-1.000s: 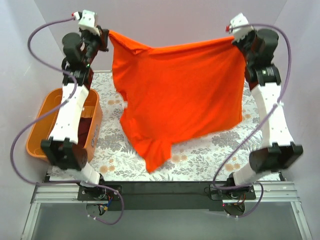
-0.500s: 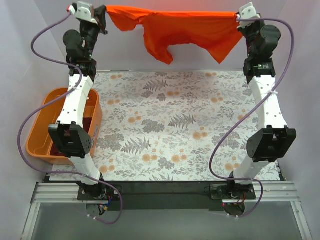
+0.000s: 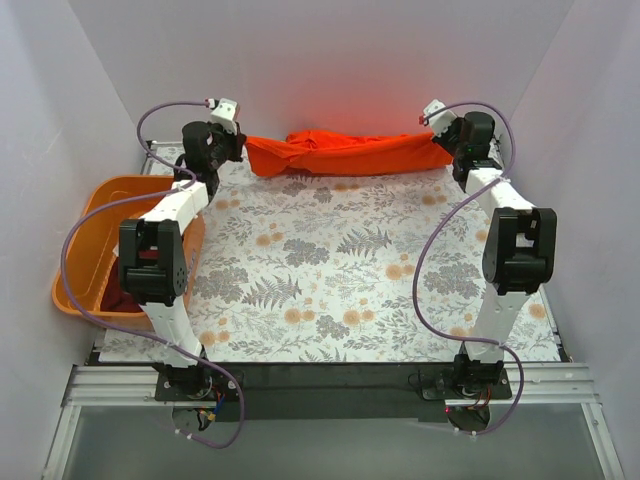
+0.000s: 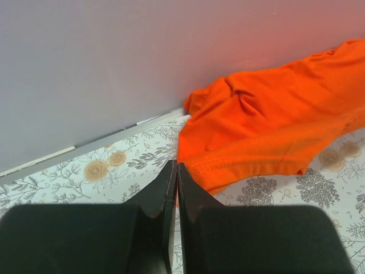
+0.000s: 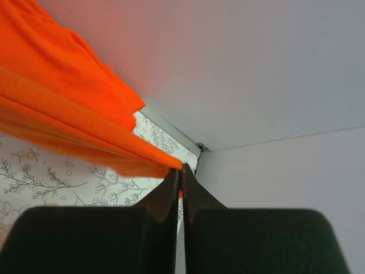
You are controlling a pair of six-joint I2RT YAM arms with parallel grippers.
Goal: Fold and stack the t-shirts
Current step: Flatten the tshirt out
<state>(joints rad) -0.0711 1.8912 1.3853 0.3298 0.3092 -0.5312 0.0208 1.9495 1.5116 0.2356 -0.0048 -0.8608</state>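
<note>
The orange-red t-shirt [image 3: 345, 153] hangs stretched between my grippers, only its lower part resting along the far edge of the table, against the back wall. My left gripper [image 3: 243, 147] is shut on its left corner; in the left wrist view the cloth [image 4: 268, 137] spreads right from the closed jaws of that gripper [image 4: 176, 165]. My right gripper [image 3: 432, 140] is shut on its right corner; in the right wrist view the cloth [image 5: 68, 120] runs left from the closed jaws of that gripper [image 5: 182, 167]. The dark maroon t-shirt [image 3: 122, 296] lies in the orange basket [image 3: 85, 225].
The orange plastic basket stands at the table's left edge beside the left arm. A floral tablecloth [image 3: 350, 270] covers the table. White walls close in at the back and both sides. Purple cables loop from both arms.
Both grippers have come down from high in the air toward the far edge of the table. The orange-red shirt, which hung spread between them, still hangs there, with only its lower part now on the table.
</note>
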